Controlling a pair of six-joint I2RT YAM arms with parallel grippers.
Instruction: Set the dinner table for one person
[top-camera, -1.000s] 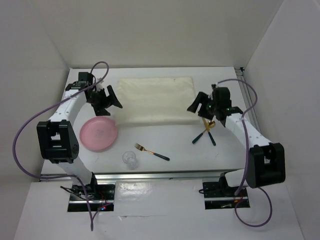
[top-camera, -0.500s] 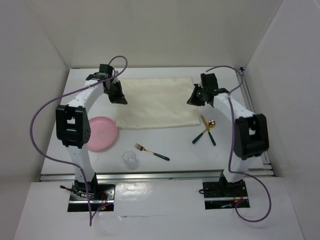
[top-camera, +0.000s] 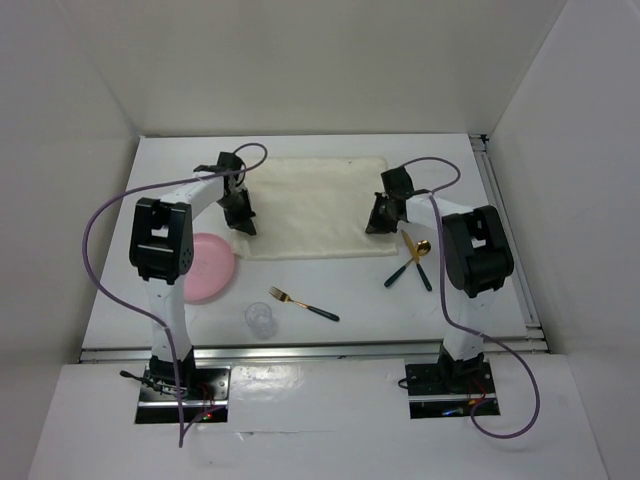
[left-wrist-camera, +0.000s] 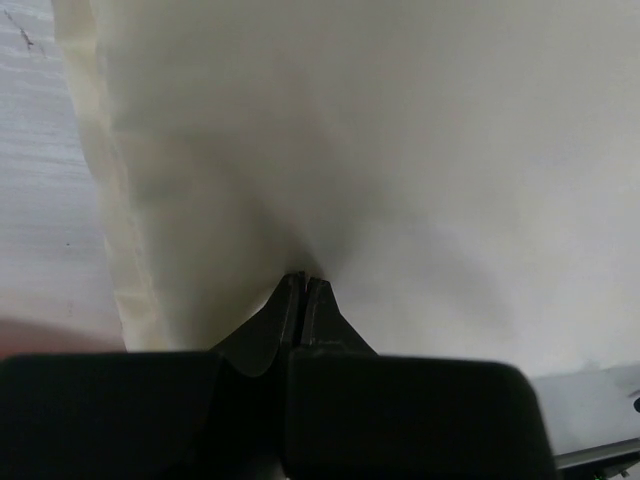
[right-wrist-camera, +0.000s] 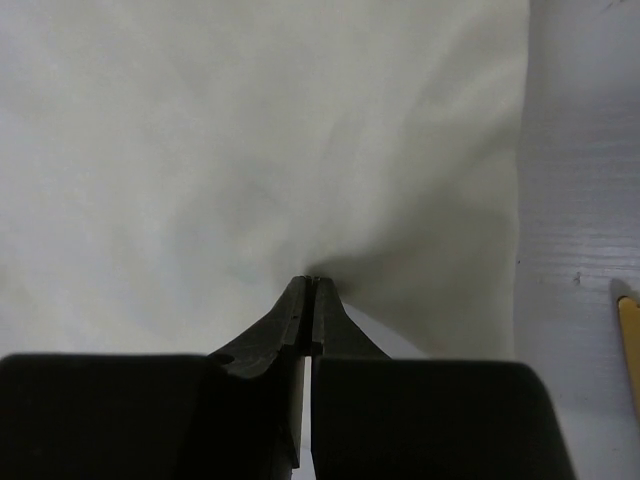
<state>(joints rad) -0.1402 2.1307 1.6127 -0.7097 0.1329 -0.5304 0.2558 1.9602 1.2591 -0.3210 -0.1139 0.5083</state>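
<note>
The dinner table (top-camera: 340, 290) is the biggest thing here, a flat white top that fills the middle of the overhead view, with a metal rail (top-camera: 320, 350) along its near edge. On its far half lies the placemat (top-camera: 310, 200), a cream cloth with its long side running left to right. The left arm (top-camera: 160, 240) and the right arm (top-camera: 475, 250) both reach over the table to this cloth, one at each short end. The pink plate (top-camera: 212, 272) sits on the table near the left arm, just beside the near left corner of the placemat, and the arm covers a part of it. The left gripper (top-camera: 243, 226) is at the left edge of the cloth near that corner. In the left wrist view its two fingers are pressed together and the cloth puckers into their tips, so it pinches the placemat. The right gripper (top-camera: 375, 224) is at the near right corner, and the right wrist view shows the same: fingers together, with folds of cloth running into the tips. The fork (top-camera: 303, 303), gold with a dark handle, lies slanted on the bare table in front of the placemat. To the right, near the right gripper, a gold spoon (top-camera: 422, 247) and another dark-handled piece (top-camera: 417, 262) lie crossed over each other. The clear glass (top-camera: 261, 320) stands upright near the front edge, just beside the fork's tines.
</note>
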